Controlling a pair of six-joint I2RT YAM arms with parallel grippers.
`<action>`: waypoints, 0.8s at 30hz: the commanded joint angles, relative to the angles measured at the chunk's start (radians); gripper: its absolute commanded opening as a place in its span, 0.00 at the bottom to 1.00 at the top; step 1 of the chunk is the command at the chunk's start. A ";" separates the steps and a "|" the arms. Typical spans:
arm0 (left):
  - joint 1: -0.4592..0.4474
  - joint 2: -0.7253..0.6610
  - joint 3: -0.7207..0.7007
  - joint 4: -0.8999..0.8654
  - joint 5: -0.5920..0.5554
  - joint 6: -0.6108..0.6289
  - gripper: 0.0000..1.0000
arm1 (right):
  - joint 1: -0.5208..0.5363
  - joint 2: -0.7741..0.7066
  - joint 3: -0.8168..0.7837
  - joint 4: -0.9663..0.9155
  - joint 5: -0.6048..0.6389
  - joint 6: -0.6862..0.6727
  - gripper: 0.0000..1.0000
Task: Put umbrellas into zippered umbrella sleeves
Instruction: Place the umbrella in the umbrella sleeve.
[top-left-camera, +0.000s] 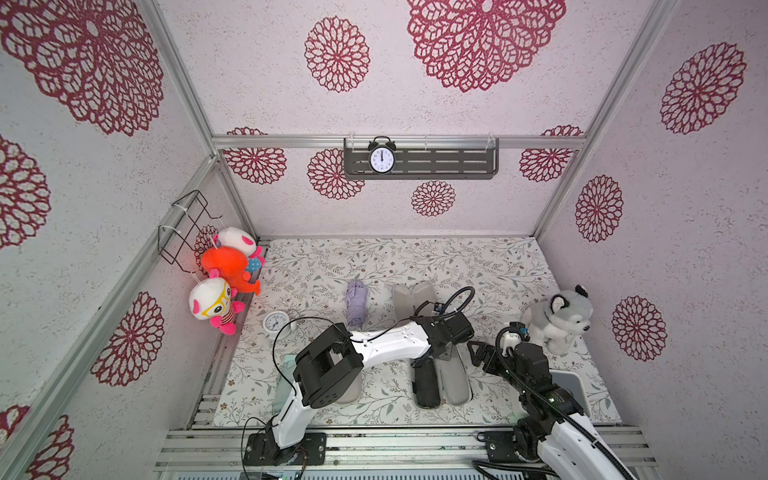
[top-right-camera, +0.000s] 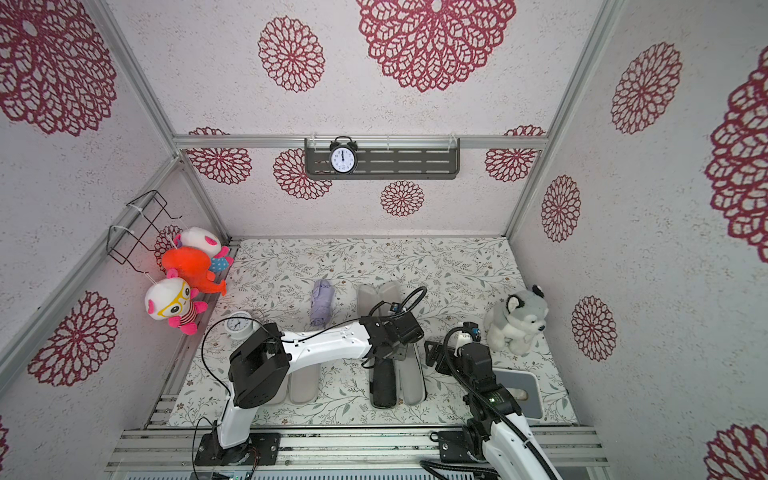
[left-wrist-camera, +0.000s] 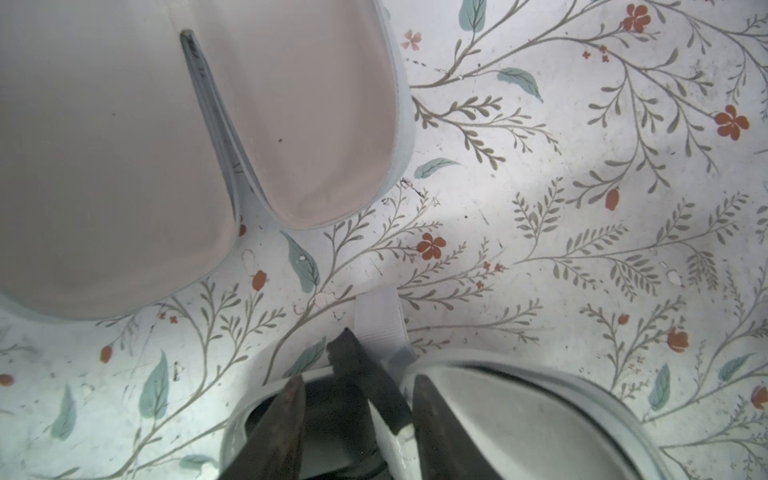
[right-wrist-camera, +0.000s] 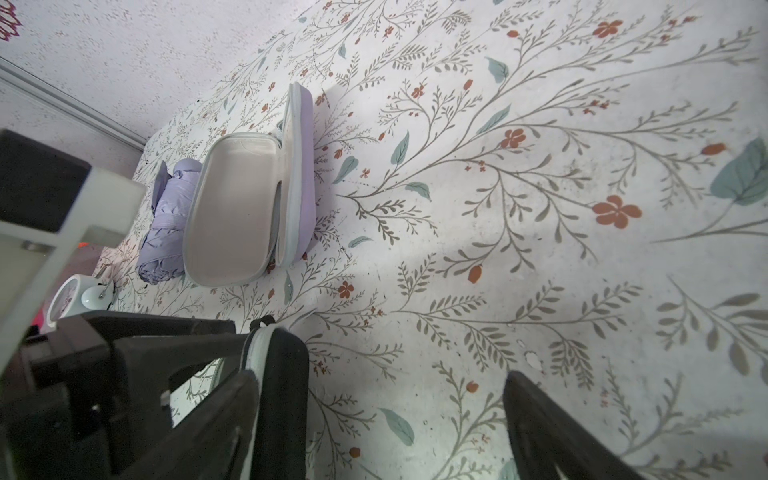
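Step in hand: I judge the black pair is being worked. The black umbrella (top-left-camera: 427, 386) lies in one half of the open black sleeve (top-left-camera: 455, 382), near the front of the bench (top-left-camera: 478, 270).
Left tool (left-wrist-camera: 357, 380): its jaws stand partly apart over that sleeve's far end, with a dark strip between them. I cannot tell whether it is pinched.
Right tool (right-wrist-camera: 380, 382): spread wide and empty, with one finger just beside the sleeve's black shell.
Next move: I think the lid half needs folding over and the zip running, with one tool steadying the shell.
Still waiting: the lilac umbrella (right-wrist-camera: 166, 220) lies just beside the open lilac sleeve (right-wrist-camera: 232, 208), not in it.
Top views: both give the whole layout, but the left arm hides its own jaws.
Left wrist view: only this one shows the strip between the jaws.
Right wrist view: only this one shows the lilac sleeve's raised lid side-on.
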 joint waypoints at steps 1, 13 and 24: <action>-0.010 -0.030 -0.017 0.032 -0.009 -0.036 0.44 | 0.003 -0.010 -0.006 0.024 0.003 0.017 0.93; -0.011 -0.011 -0.018 0.054 -0.001 -0.040 0.28 | 0.003 -0.027 -0.012 0.020 0.007 0.018 0.93; -0.018 -0.002 -0.047 0.068 0.014 -0.077 0.32 | 0.004 -0.022 -0.016 0.027 0.002 0.020 0.93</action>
